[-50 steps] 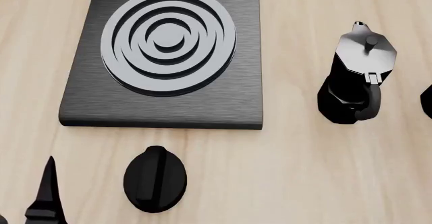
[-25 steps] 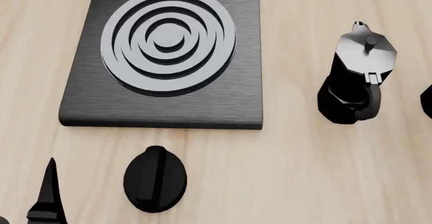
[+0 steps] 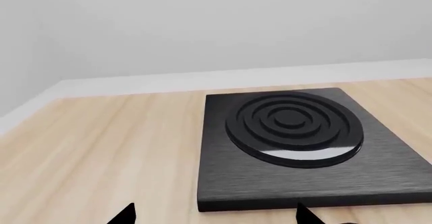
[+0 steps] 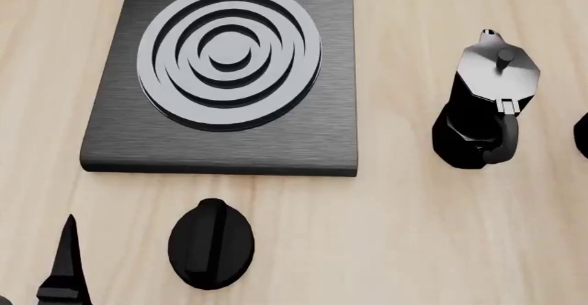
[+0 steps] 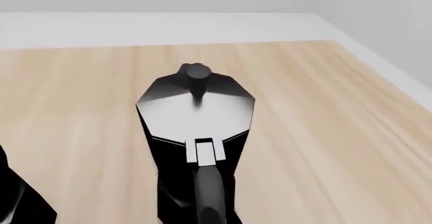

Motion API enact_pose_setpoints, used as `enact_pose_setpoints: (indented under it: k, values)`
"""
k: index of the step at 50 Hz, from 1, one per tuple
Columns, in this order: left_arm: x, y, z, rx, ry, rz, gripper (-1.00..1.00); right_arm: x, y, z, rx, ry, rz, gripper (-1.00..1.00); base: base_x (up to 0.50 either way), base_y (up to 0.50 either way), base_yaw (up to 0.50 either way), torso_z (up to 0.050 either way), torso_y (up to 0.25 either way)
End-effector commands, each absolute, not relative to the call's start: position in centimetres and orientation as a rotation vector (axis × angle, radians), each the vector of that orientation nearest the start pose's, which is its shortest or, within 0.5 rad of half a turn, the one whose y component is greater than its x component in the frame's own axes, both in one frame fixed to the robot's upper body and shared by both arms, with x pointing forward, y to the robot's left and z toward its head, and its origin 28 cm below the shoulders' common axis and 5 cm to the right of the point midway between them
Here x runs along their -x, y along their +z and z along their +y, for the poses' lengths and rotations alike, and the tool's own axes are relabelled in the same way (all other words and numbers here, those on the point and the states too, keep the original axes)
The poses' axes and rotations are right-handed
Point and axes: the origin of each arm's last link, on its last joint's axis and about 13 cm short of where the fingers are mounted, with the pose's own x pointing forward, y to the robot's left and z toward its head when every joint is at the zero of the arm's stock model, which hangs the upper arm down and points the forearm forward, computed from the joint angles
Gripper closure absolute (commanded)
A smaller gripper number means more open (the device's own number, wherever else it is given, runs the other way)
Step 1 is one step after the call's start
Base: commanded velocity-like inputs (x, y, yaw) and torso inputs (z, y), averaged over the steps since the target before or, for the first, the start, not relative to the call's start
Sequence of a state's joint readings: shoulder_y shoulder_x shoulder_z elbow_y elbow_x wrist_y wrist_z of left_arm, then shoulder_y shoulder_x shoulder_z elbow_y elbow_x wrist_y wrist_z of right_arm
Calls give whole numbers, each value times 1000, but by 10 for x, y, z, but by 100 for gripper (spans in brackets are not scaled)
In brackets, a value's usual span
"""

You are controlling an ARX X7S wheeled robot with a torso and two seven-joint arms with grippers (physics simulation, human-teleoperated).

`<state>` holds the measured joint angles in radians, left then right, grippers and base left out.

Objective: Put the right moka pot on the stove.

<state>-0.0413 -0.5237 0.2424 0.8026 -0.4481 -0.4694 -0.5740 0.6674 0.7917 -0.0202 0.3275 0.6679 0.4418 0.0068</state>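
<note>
The right moka pot fills the middle of the right wrist view: black and faceted, with a silvery lid, upright on the wooden table, its handle toward the camera. In the head view only a black sliver shows at the right edge. The stove, a dark slab with a ringed burner, lies at the upper left with nothing on it. My left gripper is open just short of the stove's near edge; one finger shows low on the left. No right gripper fingers show.
The other moka pot stands between the stove and the right pot; its base is beside the right pot. A black oval knob lies in front of the stove. The table's right edge runs close past the right pot.
In the head view the left gripper's finger has sunk slightly toward the bottom edge. The right pot has shifted slightly to the right; the other pot, stove and knob have not moved.
</note>
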Motion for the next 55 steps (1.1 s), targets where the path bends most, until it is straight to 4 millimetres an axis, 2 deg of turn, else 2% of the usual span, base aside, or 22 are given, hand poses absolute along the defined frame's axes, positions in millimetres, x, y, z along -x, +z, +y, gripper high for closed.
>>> enact_pose_setpoints:
  k: [1, 11, 14, 22, 28, 39, 48, 50, 55]
  values:
    - [-172, 141, 217, -63, 16, -210, -100, -291, 182, -319, 26, -264, 22, 100, 0, 0, 0, 0, 0]
    - [-171, 141, 217, -63, 16, -216, -100, -281, 202, -316, 42, -261, -28, 100, 0, 0, 0, 0, 0]
    - [-171, 154, 217, -63, 19, -216, -100, -278, 205, -316, 48, -271, -41, 100, 0, 0, 0, 0, 0]
    - [-171, 154, 217, -66, 17, -218, -100, -266, 215, -316, 64, -289, -65, 100, 0, 0, 0, 0, 0]
    - [-170, 154, 217, -65, 15, -218, -100, -250, 244, -310, 97, -307, -87, 100, 0, 0, 0, 0, 0]
    - [-171, 153, 217, -68, 6, -211, -100, -241, 266, -296, 155, -299, -119, 100, 0, 0, 0, 0, 0]
    - [-170, 153, 217, -69, 3, -210, -100, -230, 297, -286, 178, -283, -187, 100, 0, 0, 0, 0, 2]
    - [-170, 153, 217, -69, 3, -211, -100, -226, 310, -283, 184, -288, -199, 100, 0, 0, 0, 0, 0]
    - [-170, 153, 217, -70, 2, -214, -100, -222, 320, -279, 196, -284, -222, 100, 0, 0, 0, 0, 0]
